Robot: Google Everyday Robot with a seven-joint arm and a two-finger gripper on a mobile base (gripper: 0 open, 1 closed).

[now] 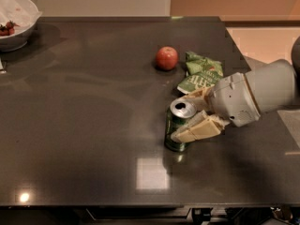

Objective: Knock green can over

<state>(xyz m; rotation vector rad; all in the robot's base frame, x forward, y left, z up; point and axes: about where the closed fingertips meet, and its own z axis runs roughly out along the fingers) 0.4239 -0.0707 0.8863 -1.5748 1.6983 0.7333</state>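
The green can point(172, 131) stands upright on the dark table point(84, 125), right of centre, with its silver top and opening facing up. My gripper point(183, 118) reaches in from the right. Its cream fingers are spread, one in front of the can's right side point(197, 129) and touching it, the other behind the can's top point(198, 96). The can's upper right side is hidden by the front finger.
A red apple point(167, 57) sits behind the can. A crinkled green chip bag point(202, 73) lies right of the apple, close to my gripper's wrist. A white bowl point(16, 22) with food stands at the far left corner. The table's right edge runs just behind my arm.
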